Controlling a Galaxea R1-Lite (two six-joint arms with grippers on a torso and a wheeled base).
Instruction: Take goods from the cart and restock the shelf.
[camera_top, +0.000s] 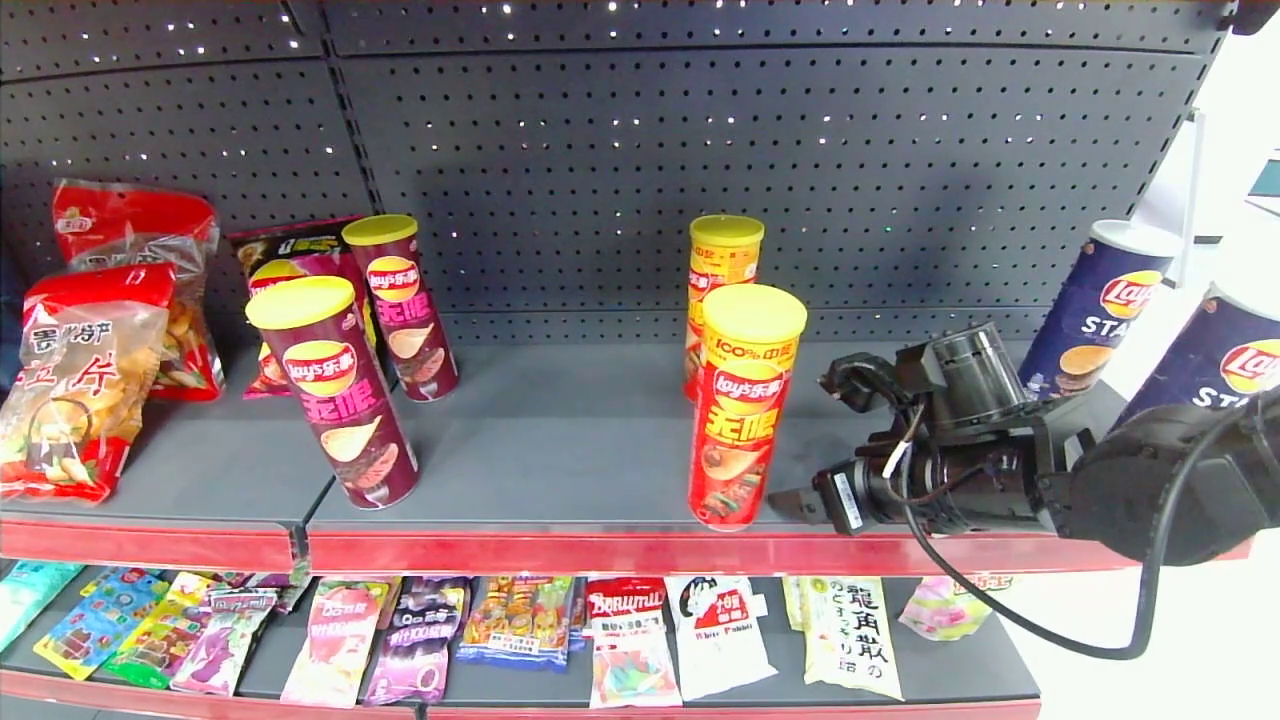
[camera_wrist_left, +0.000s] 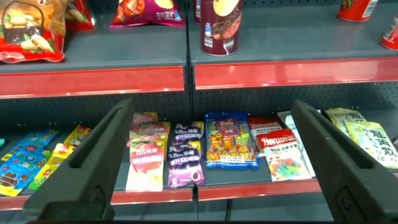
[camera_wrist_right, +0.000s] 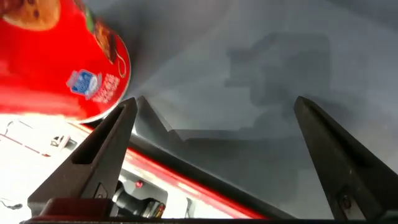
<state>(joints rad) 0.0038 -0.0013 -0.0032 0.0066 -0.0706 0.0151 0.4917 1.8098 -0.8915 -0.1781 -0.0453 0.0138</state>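
Note:
A red-and-yellow chip can (camera_top: 745, 405) stands upright near the front edge of the grey shelf (camera_top: 560, 440), with a second one (camera_top: 722, 270) behind it. My right gripper (camera_top: 795, 500) sits just right of the front can's base, low over the shelf. It is open and holds nothing. In the right wrist view the can's base (camera_wrist_right: 56, 62) lies outside the fingers of the right gripper (camera_wrist_right: 214, 102). My left gripper (camera_wrist_left: 211, 106) is open and empty, below the shelf's level and facing the lower shelf of candy packets (camera_wrist_left: 186, 162).
Two maroon cans (camera_top: 335, 390) (camera_top: 405, 305) stand to the left, with snack bags (camera_top: 80, 390) at the far left. Two blue cans (camera_top: 1095, 310) (camera_top: 1225, 355) stand at the right end. Bare shelf lies between the maroon and red cans. A red lip (camera_top: 620, 552) runs along the front.

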